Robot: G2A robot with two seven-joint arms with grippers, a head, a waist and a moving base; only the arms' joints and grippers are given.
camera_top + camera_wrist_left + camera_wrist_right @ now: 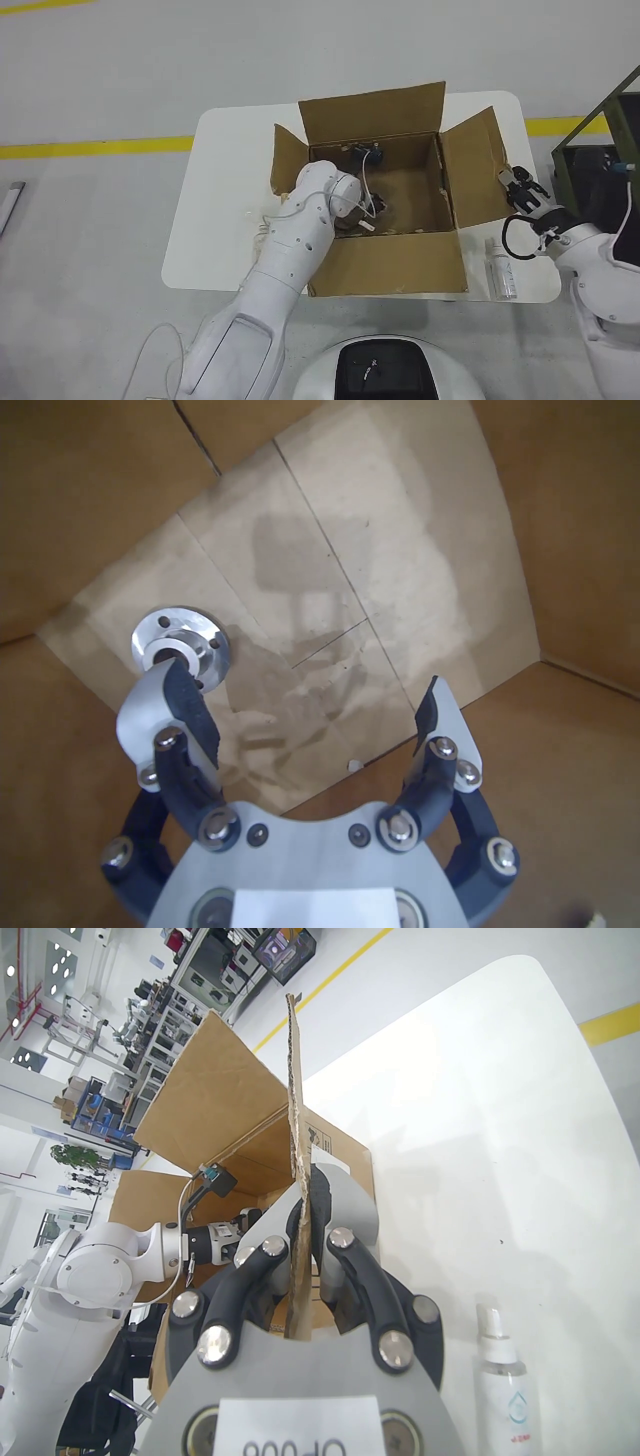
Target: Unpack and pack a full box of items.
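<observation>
An open cardboard box point(400, 260) stands mid-table with its four flaps spread. My left gripper point(310, 705) hangs open inside the box above its floor, with nothing between the jaws. One of its fingers point(187, 705) is close to a round metal flange point(180, 640) that lies on the box floor point(350, 550). My right gripper point(304, 1208) is shut on the edge of the box's right flap point(296, 1093), also seen as the flap point(478, 165) beside the gripper point(518, 183) from above. A clear spray bottle point(502, 265) lies on the table by the right arm.
The white table point(230, 200) has free room left of the box. The spray bottle point(505, 1378) rests near the table's front right edge. A dark metal frame point(590, 130) stands off the table's right end. A small white scrap point(354, 765) lies on the box floor.
</observation>
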